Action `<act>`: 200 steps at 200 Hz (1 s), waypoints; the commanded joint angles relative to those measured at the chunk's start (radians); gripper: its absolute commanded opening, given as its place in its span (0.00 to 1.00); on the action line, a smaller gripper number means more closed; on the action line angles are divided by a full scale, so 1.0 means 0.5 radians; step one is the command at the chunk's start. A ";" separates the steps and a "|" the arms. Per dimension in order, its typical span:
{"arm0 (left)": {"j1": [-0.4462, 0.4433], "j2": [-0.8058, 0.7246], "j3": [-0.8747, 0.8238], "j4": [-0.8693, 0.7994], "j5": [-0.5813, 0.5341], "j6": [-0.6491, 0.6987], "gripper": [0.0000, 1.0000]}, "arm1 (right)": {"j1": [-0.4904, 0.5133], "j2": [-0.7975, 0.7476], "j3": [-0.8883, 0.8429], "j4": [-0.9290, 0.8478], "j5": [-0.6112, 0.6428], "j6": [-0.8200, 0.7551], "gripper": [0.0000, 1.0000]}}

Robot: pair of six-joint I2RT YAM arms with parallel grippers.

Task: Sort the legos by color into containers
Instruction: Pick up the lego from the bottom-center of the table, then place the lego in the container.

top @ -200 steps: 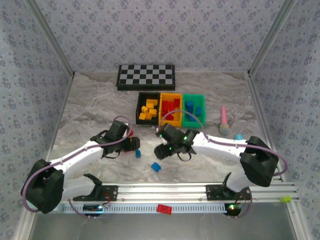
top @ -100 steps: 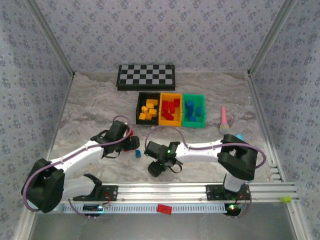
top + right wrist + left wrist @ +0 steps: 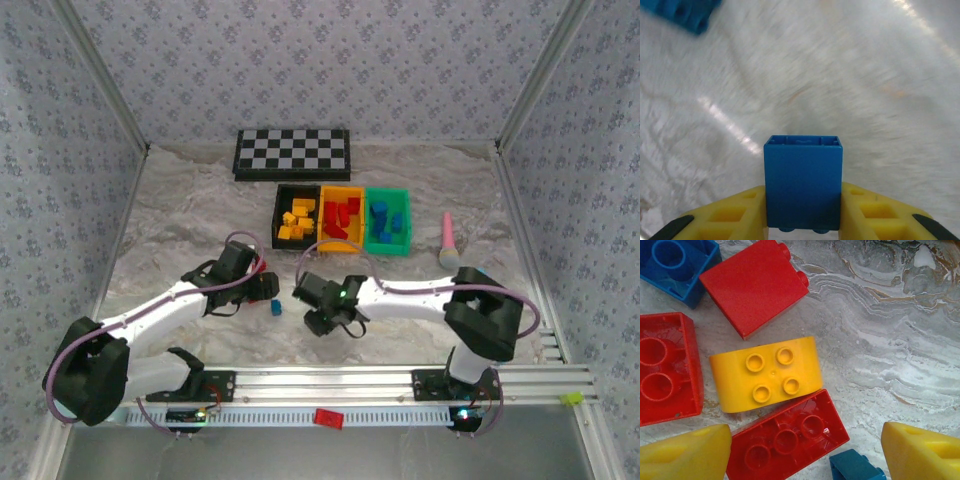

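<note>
The marble table [image 3: 180, 230] spreads wide, with the checkered board [image 3: 292, 153] lying at its 12 o'clock edge. Just toward 6 from the board, three bins stand in a touching row. There's the black bin [image 3: 278, 216] with yellow pieces, the yellow bin [image 3: 343, 188] with red ones at its 3 o'clock, and the green bin [image 3: 388, 191] with blue ones at 3 again.

The right gripper [image 3: 320, 322] sits at 6 o'clock from the yellow bin. Its wrist view has the jaws clamped on a blue brick [image 3: 803, 180], upright between the yellow fingers [image 3: 730, 215], the table blurred behind.

The left gripper [image 3: 268, 288] is at 10 o'clock from the right one, jaws wide apart over a cluster. In it, a yellow brick [image 3: 766, 373] lies studs up, with red bricks [image 3: 754, 286] at its 12, 9 and 6. A loose blue brick [image 3: 276, 309] lies on the table between the two grippers.
</note>
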 commanded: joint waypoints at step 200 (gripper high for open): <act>-0.316 -0.052 0.143 -0.299 -0.215 -0.031 0.77 | -1.233 -0.043 0.282 0.049 0.097 0.017 0.64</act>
